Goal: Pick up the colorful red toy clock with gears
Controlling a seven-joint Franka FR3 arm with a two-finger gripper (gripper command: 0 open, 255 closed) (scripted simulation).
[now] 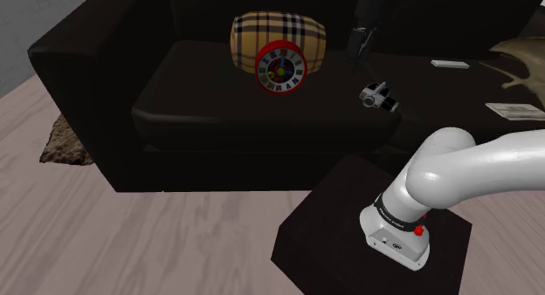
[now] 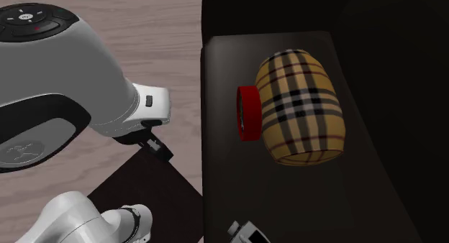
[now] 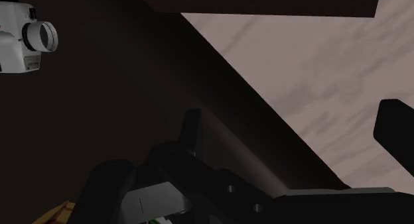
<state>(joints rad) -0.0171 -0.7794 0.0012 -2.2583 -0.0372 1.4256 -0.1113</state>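
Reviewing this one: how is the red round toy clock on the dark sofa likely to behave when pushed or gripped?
Standing on edge, seemingly against the plaid barrel-shaped cushion, the red round toy clock would probably tip flat or roll if pushed sideways. It looks like a thin rigid disc, so likely light and graspable across its thickness.

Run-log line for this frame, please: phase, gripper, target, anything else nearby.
phase: pre-grasp | gripper: open, empty, clear of clock | red toy clock: on sofa seat, against plaid pillow | toy camera: on seat
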